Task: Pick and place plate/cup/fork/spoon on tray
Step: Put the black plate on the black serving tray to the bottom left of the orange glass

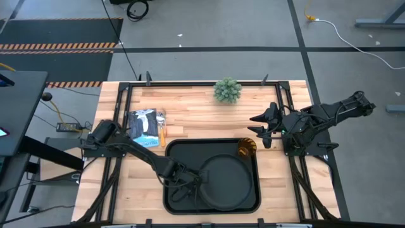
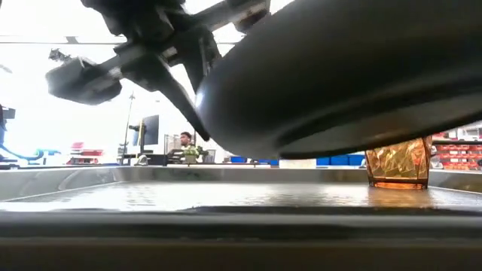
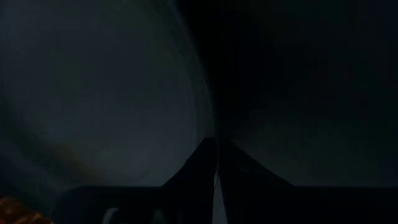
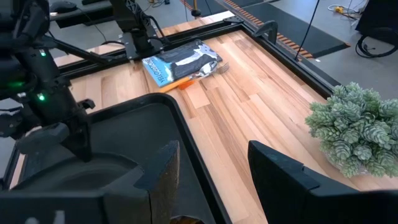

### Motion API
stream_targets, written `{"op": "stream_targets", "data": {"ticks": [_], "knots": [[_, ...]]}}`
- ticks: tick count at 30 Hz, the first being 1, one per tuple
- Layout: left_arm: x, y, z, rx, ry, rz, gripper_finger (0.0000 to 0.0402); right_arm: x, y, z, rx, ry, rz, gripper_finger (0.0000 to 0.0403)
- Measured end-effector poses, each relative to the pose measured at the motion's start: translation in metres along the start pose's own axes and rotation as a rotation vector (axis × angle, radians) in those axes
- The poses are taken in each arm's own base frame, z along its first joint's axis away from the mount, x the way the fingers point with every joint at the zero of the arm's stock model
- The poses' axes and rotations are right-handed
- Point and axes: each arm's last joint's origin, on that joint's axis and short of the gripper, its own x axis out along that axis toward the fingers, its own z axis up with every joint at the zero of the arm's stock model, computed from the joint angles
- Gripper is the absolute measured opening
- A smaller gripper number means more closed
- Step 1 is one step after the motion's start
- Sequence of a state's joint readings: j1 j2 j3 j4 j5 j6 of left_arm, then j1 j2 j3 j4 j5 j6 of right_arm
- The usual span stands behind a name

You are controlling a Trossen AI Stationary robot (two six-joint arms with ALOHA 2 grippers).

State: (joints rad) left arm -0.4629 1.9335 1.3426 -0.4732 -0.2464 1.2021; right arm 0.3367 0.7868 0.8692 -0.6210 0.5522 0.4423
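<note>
The round black plate [image 1: 226, 180] hangs over the large black tray [image 1: 179, 152]; in the low view its underside [image 2: 339, 75] fills the upper right. My left gripper [image 1: 192, 180] is shut on the plate's left rim. The amber cup [image 1: 247, 147] stands upright on its base on the tray floor in the far right corner [image 2: 398, 162]. My right gripper [image 1: 262, 131] is open and empty above the table just beyond the cup. Orange handles [image 1: 162, 135] stick out beside a blue and white packet [image 1: 145, 124]; I cannot tell fork from spoon. My left gripper pinches the plate's rim [image 1: 201, 178] on its left side between its two fingers, coming from the table's left. In the low view the plate is tilted and clear of the tray floor [image 2: 226, 197]. In the left wrist view the dark plate hides the contact.
A small green plant [image 1: 227, 90] stands at the table's far edge, also in the right wrist view [image 4: 354, 130]. The packet lies on the wood left of the tray's far left corner [image 4: 180, 62]. Bare wood shows between the plant and the tray.
</note>
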Motion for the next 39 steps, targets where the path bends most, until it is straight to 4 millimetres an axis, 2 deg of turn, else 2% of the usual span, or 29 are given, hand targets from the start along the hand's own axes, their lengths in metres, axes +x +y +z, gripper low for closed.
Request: {"op": "stream_targets", "data": {"ticks": [7, 19, 23, 32, 39], "knots": [[0.023, -0.005, -0.003, 0.008, 0.078, -0.012, 0.0012, 0.002, 0.001, 0.000, -0.005, 0.006, -0.002, 0.0198], [0.026, -0.008, -0.002, 0.050, 0.057, -0.042, 0.0018, 0.003, 0.002, -0.001, -0.008, 0.011, -0.004, 0.0198], [0.026, -0.008, -0.002, 0.046, 0.067, -0.035, 0.0040, 0.003, 0.002, -0.001, -0.008, 0.012, -0.002, 0.0198], [0.025, -0.003, 0.002, 0.027, 0.108, 0.041, 0.0124, 0.003, 0.002, -0.001, -0.011, 0.013, -0.002, 0.0198], [0.025, -0.001, 0.002, -0.005, 0.146, 0.078, 0.0148, 0.003, 0.002, -0.001, -0.015, 0.013, -0.001, 0.0198]]}}
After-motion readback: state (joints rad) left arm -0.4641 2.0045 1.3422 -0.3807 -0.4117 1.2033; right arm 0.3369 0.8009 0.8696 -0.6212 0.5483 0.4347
